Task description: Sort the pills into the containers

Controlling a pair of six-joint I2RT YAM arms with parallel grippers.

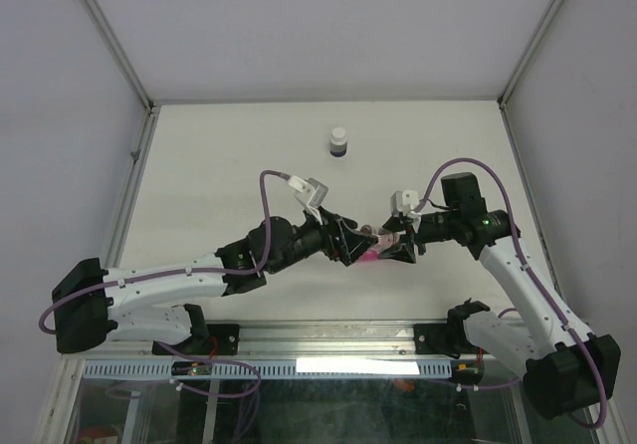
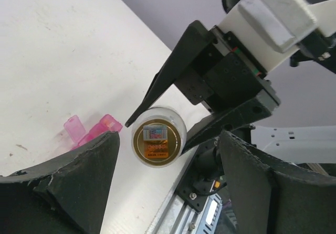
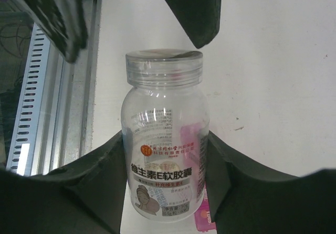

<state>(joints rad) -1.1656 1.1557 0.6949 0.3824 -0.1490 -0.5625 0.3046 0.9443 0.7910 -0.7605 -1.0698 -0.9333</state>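
Right pincer (image 3: pixel 165 177) clamped on a clear bottle (image 3: pixel 164 139), its lid pointing at the left pincer (image 2: pixel 168 139). Left pincer released, jaws wide, just off the lid. Pink pill box (image 2: pixel 88 129) lies on the tabletop (image 2: pixel 52 45) beneath both pincers. Some compartment lids may be raised; view poor.

Counter (image 2: pixel 52 45): plain white, faint grey specks. Pink translucent plastic pill-organizer strip (image 2: pixel 89 130): bright magenta-pink, unpatterned. Clear round plastic bottle (image 3: pixel 164 139): colourless; dark label characters, orange-gold emblem; gold disc with a small blue-and-red mark under the clear cap. Fingers (image 2: pixel 79 181), both arms: matte black. Small dark bottle (image 1: pixel 339 143): white cap. Cables (image 1: pixel 263 200): purple. Arm links (image 1: pixel 159 287): white, joints black.
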